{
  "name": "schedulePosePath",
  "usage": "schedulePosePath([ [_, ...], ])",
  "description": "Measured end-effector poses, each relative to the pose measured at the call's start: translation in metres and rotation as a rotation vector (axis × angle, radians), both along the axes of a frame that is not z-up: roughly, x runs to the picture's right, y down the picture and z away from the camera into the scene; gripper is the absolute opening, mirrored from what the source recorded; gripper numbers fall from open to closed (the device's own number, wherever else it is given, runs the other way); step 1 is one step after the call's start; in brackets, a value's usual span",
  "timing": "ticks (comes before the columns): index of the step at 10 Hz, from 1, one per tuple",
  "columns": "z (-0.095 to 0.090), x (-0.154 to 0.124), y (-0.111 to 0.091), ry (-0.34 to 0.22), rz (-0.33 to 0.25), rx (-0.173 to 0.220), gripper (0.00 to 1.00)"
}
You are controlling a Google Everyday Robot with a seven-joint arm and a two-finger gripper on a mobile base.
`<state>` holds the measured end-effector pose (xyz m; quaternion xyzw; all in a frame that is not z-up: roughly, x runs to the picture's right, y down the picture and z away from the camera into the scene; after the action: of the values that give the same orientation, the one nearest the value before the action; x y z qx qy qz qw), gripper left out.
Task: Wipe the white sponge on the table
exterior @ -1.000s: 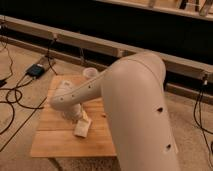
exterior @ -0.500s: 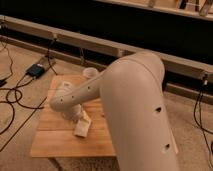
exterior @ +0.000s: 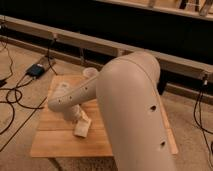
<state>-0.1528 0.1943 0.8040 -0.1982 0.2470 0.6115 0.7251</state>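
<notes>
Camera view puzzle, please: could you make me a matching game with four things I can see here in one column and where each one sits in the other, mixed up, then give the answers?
Things:
1. white sponge
2. pale cup
3. black box
4. tool

Places:
A. on the floor, left of the table
B. at the end of the arm, down at the sponge
C. on the wooden top, toward its front edge
D. at the table's far edge

Pairs: 1-C, 2-D, 3-A, 4-B.
</notes>
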Motion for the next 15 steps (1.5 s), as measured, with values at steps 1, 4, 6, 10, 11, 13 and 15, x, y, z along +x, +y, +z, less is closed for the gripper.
schedulePosePath([
  [1,0.003,0.001,0.002,0.006,-0.007,-0.005,0.65],
  [4,0.012,0.006,0.007,0.027,-0.021,-0.016,0.65],
  [6,0.016,0.007,0.008,0.033,-0.032,-0.019,0.65],
  [10,0.021,0.006,0.009,0.045,-0.05,-0.02,0.65],
  [11,0.023,0.006,0.01,0.049,-0.053,-0.022,0.65],
  [13,0.024,0.007,0.011,0.054,-0.056,-0.024,0.65],
  [15,0.026,0.007,0.011,0.059,-0.057,-0.025,0.65],
])
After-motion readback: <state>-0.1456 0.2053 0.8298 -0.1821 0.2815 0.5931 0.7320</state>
